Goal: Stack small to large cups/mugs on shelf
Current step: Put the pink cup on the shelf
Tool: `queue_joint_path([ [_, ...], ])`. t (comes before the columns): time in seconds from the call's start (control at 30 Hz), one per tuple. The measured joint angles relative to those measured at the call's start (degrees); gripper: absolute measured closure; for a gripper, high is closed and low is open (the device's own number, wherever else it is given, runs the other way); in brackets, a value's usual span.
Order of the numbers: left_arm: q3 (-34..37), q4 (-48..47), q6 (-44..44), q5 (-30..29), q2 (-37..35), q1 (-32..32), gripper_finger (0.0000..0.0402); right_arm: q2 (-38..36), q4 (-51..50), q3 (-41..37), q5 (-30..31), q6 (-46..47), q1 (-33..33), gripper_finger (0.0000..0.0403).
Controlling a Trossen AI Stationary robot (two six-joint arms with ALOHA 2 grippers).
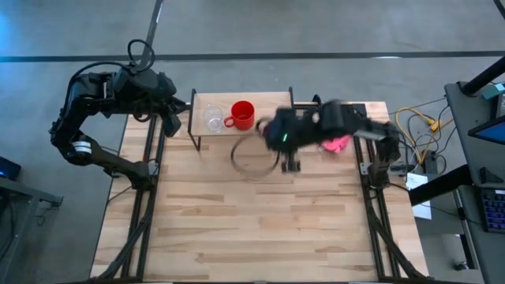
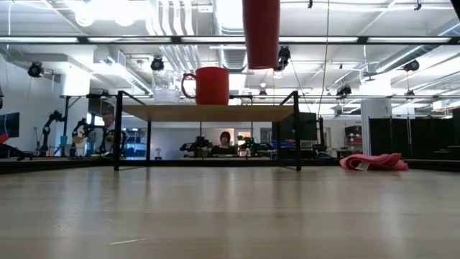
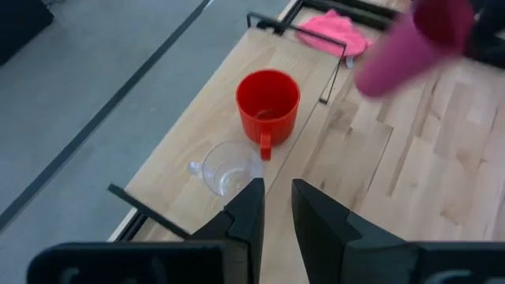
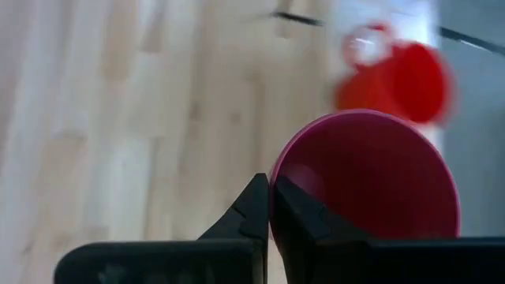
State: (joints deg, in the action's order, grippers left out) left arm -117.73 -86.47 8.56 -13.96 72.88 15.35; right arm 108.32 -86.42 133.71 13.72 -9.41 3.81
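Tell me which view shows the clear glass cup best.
The left wrist view: the clear glass cup sits unobstructed beside the red mug on the shelf. The high view shows it faintly, the low view side-on; the right wrist view is too blurred to tell.

Right hand (image 4: 271, 207) grips the rim of the magenta tumbler (image 4: 371, 177), one finger inside and one outside. Beyond the tumbler: red-orange mug (image 4: 398, 83), blurred, above the wooden counter (image 4: 118, 118).
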Motion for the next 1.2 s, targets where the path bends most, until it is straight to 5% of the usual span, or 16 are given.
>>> queue_joint_path([
  [0.23,0.0,-0.64,0.0,0.22,0.43,-0.04,0.035,-3.81,3.3,0.0,-0.19,-1.07,-11.92,0.0394],
  [0.47,0.0,-0.62,0.04,0.23,1.11,-0.04,0.035,-2.64,4.83,0.0,-9.13,-4.21,-19.69,0.0394],
  [1.07,0.0,-0.62,0.11,0.31,1.58,0.02,0.035,5.04,5.3,-0.02,-13.02,-8.72,-23.25,0.0394],
  [1.2,0.0,-0.62,0.09,0.31,1.47,0.02,0.035,5.04,6.47,-0.02,-17.94,-8.83,-25.31,0.0394],
])
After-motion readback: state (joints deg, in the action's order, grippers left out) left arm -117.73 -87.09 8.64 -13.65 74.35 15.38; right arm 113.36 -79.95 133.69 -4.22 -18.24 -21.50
